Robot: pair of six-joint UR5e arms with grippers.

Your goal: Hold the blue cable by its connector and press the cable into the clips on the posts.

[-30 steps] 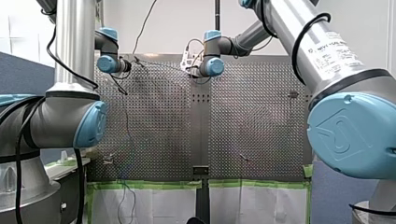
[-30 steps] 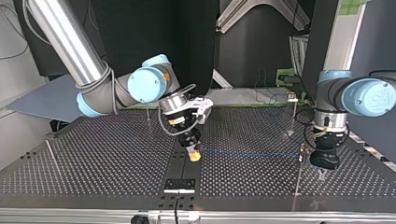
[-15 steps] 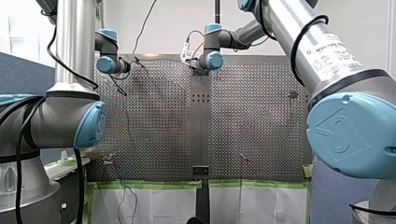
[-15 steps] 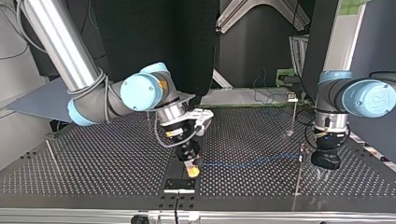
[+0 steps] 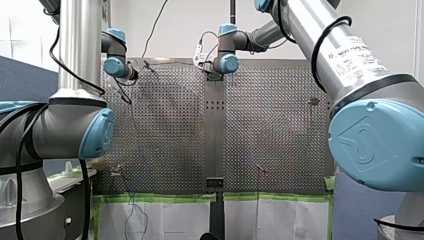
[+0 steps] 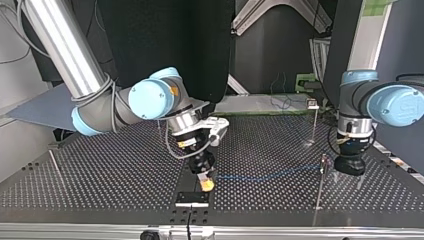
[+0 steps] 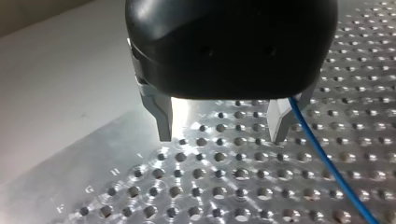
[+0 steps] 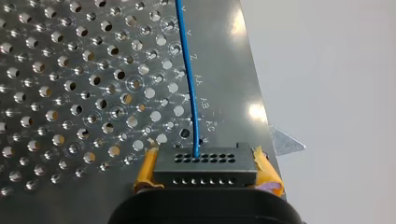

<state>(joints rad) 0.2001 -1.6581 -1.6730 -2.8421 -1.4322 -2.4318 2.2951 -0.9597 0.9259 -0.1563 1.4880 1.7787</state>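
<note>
In the right wrist view my right gripper (image 8: 205, 176) is shut on the black connector (image 8: 205, 161), with a yellow pad (image 8: 145, 171) on each side. The blue cable (image 8: 188, 70) leaves the connector and runs ahead over the perforated plate. In the top view it (image 6: 270, 174) stretches low from my right gripper (image 6: 206, 184) to a thin post (image 6: 322, 164) beside my left gripper (image 6: 348, 178). In the left wrist view my left gripper (image 7: 219, 127) is open, its metal fingers (image 7: 161, 116) bare. The cable (image 7: 327, 163) passes just outside one finger.
A second post with a clip (image 6: 313, 120) stands farther back at the top view's right. A thin post stands on the plate at that view's left. The plate's edge (image 8: 261, 107) is right beside the connector. A black bracket (image 6: 192, 198) sits at the near edge.
My left gripper has opened, let the cable go and risen a little. My right arm carried the connector toward the top view's near edge, then stayed still.
</note>
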